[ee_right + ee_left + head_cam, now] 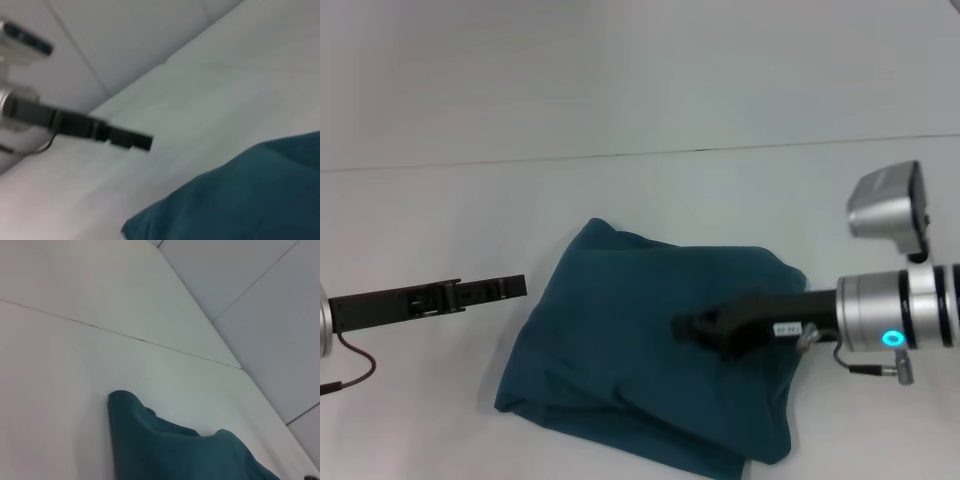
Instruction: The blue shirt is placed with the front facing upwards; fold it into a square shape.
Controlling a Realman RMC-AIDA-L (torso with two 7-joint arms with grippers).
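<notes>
- Nearest you lay the blue shirt point(650, 350), already folded into a rough, thick, several-layered bundle with a plain face up; its near edge ran close to the near rim of the head view.
- You had no containers in the scene; the shirt rested directly on the white table point(620, 100).
- Around the bundle the table showed only a thin dark seam point(650, 152) running left to right on the far side.
- Your right gripper point(688, 327) reached in from the right, low over the middle of the bundle, its dark fingers pointing left. Whether they touched the cloth, or stood apart or together, I could not tell.
- Your left gripper point(515, 288) was stretched level from the left, its tip just beside the bundle's left edge and clear of the cloth; I could not tell whether its fingers were parted.
</notes>
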